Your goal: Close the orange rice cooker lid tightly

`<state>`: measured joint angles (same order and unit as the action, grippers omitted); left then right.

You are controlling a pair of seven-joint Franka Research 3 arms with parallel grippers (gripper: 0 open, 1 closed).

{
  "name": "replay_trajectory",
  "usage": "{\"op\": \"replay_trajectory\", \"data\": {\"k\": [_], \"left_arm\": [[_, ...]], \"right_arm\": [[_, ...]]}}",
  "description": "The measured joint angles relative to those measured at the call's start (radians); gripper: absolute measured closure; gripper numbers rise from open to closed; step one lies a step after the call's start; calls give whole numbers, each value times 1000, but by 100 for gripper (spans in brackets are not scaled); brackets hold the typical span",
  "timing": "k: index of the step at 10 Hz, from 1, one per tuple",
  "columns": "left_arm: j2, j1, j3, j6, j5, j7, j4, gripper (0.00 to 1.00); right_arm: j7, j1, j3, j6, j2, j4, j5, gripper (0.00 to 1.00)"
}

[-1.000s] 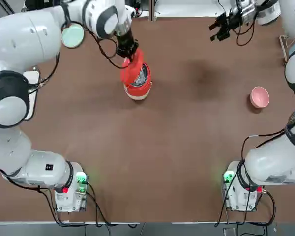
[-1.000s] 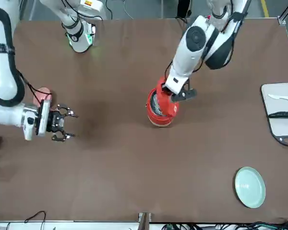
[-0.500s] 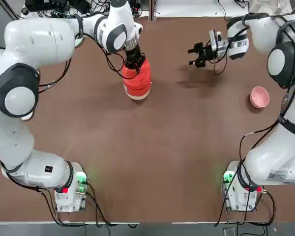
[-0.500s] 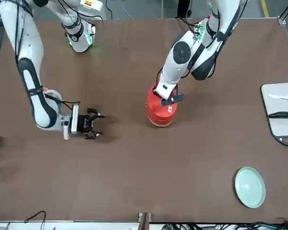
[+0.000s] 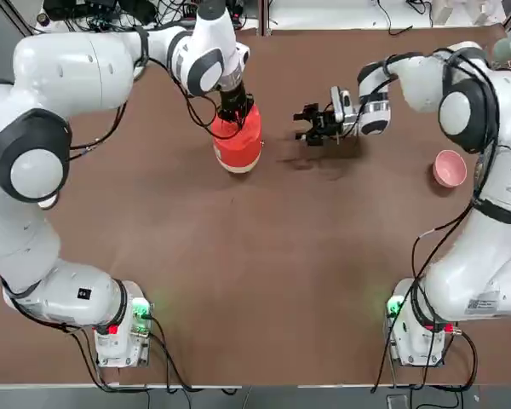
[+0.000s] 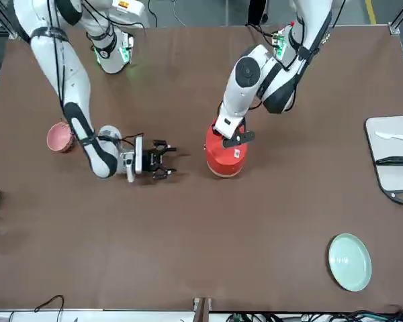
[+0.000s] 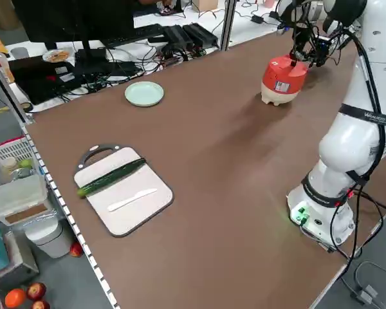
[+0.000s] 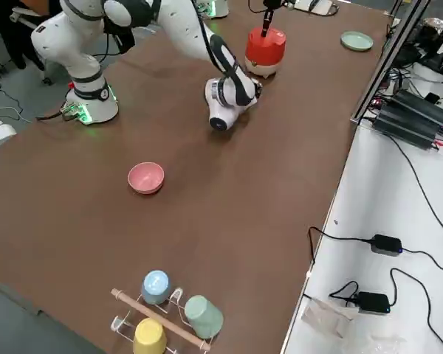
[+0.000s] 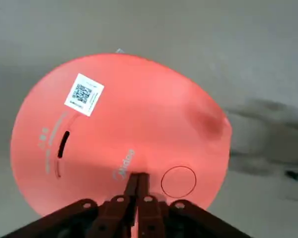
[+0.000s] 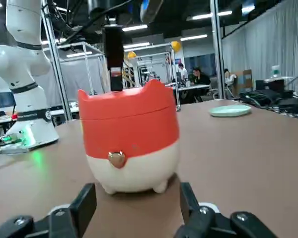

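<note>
Bench (image 5: 264, 281): broad brown surface; we place everything else by the orange rice cooker, which stands in its far half, nearer the left arm's side.
Orange rice cooker (image 6: 224, 155): upright on its cream base, body red-orange; seen from the right wrist, a small heart-shaped latch button sits at the front seam.
Lid (image 9: 114, 129): down flat over the cooker body, white sticker on top; the right wrist view shows a thin seam line between lid and body, and we cannot tell whether the latch has caught.
Left hand (image 9: 137, 188): directly above the cooker, its fingers clenched together into one narrow tip that meets the lid near the edge, beside a small ring mark; it grasps nothing.
Right hand (image 5: 311, 125): low over the bench just beside the cooker, on the side away from the left arm, pointing at it; fingers spread apart, empty, not touching the cooker.
Pink bowl (image 5: 450, 168): well apart from the cooker, out on the right arm's side.
Pale green plate (image 6: 350, 261): well apart from the cooker, on the left arm's side, towards the far edge.
Cutting board (image 7: 123, 190): farther out than the plate from the cooker, carrying a cucumber and a white knife.
Progress: we judge the swing-down done, the lid lying level; what looks left is a firm downward press until it locks, then withdrawing.
</note>
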<state>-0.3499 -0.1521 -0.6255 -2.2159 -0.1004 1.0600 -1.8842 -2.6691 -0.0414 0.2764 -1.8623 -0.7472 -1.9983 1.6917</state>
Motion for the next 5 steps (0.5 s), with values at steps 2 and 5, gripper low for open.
{"op": "replay_trajectory", "data": {"k": [2, 5], "left_arm": [[5, 8, 3, 112, -13, 0, 67, 73], [51, 75, 7, 342, -20, -19, 249, 28]], "right_arm": [[-59, -40, 7, -1, -3, -14, 88, 23], [-89, -74, 7, -26, -3, -19, 154, 23]]}}
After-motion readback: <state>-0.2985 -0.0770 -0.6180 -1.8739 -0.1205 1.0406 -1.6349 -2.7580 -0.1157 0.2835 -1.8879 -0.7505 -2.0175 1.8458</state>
